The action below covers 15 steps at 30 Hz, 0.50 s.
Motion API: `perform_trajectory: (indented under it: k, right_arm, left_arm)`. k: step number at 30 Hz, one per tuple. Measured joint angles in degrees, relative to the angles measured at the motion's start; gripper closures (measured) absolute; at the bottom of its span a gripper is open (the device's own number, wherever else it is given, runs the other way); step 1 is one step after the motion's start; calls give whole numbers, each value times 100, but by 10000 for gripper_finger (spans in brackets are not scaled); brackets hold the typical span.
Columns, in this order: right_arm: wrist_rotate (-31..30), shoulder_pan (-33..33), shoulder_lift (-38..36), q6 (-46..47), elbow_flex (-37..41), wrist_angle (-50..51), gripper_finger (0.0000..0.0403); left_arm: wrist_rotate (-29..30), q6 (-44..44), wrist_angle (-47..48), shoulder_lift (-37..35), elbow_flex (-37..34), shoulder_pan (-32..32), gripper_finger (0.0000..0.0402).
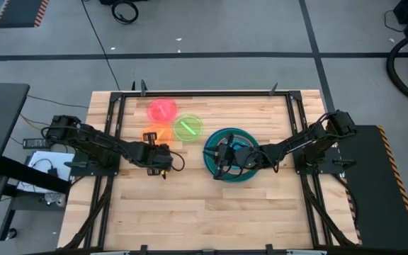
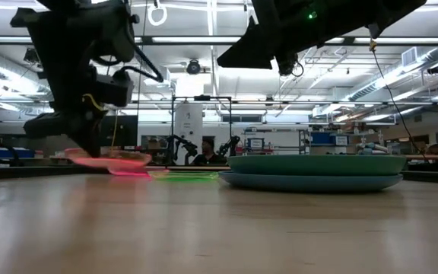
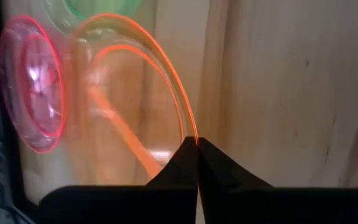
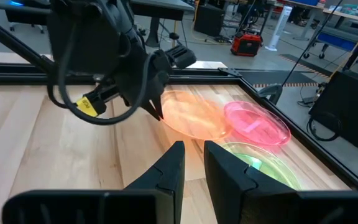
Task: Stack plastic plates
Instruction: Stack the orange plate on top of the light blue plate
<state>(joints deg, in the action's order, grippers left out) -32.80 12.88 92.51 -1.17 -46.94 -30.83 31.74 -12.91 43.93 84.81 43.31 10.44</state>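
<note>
From above, the left gripper (image 1: pixel 160 154) is pinching the small orange plate (image 1: pixel 154 134) at its six-o'clock rim. Its wrist view is showing fingers (image 3: pixel 180 167) closing tight; lifting level should be avoiding slippage. The right gripper (image 1: pixel 223 157), narrowly parted, is hovering empty over the stacked large plates (image 1: pixel 241 177).

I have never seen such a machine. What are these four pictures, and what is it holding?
It is a robot with two dark arms at a wooden table. One picture looks down from above, one looks level across the table, and two come from cameras on the wrists. The left gripper is shut on the rim of the orange plate. Beside it lie the pink plate and the green plate. The right gripper hangs above the stacked large plates, slightly open, holding nothing.
</note>
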Motion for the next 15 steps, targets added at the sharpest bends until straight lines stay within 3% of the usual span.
perform_trajectory:
  k: [10, 15]
  right_arm:
    - [-4, -6, 0, -9, 0, 0, 331]
    - [-5, -40, 0, 4, 0, -2, 331]
  left_arm:
    - [191, 85, 251, -6, 560, 252, 399]
    - [304, 555, -57, -6, 730, 345, 399]
